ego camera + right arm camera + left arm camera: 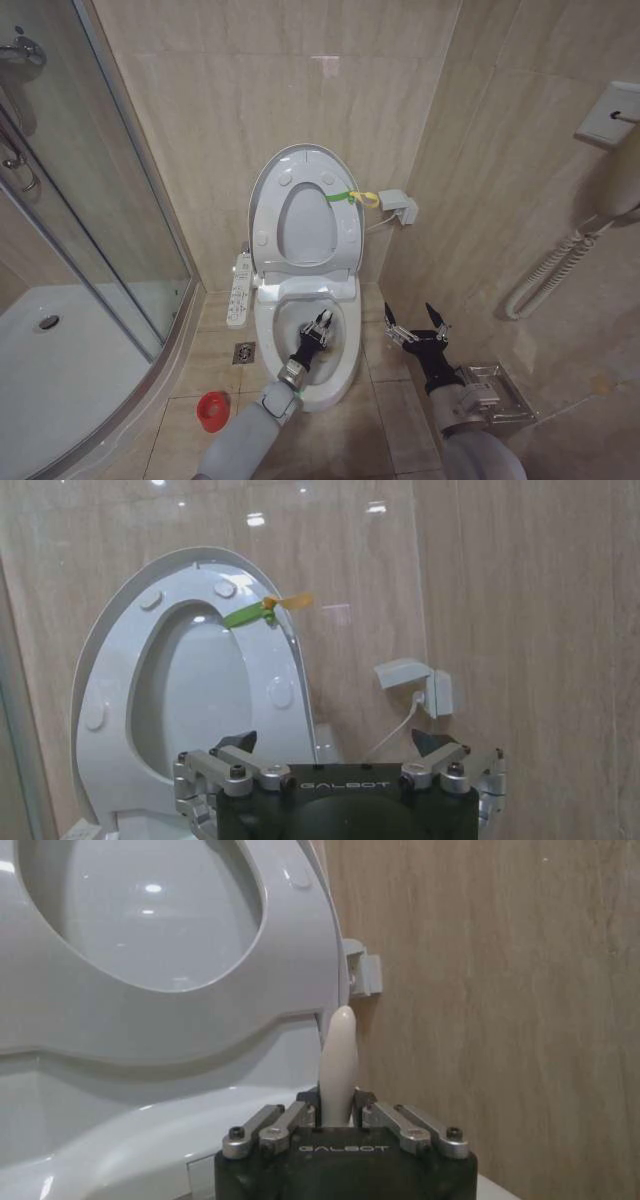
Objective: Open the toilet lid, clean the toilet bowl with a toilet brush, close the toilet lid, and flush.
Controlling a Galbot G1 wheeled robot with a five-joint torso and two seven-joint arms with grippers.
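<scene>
White toilet brush [340, 1057] handle sits clenched in my left gripper [318, 328], inside the toilet bowl [340, 375]; I should scrub the whole rim. Right gripper [417, 330] waits released at right; toilet lid [265, 200] stands raised.

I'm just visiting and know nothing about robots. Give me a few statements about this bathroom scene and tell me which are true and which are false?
1. The toilet lid is raised against the wall. True.
2. The left gripper is shut on the toilet brush above the toilet bowl. True.
3. The right gripper holds a sponge. False: it is open and empty, beside the bowl.
4. The red cup holder sits on the bowl's rim. False: it stands on the floor.
5. A green tie is on the lid's edge. True.
</scene>
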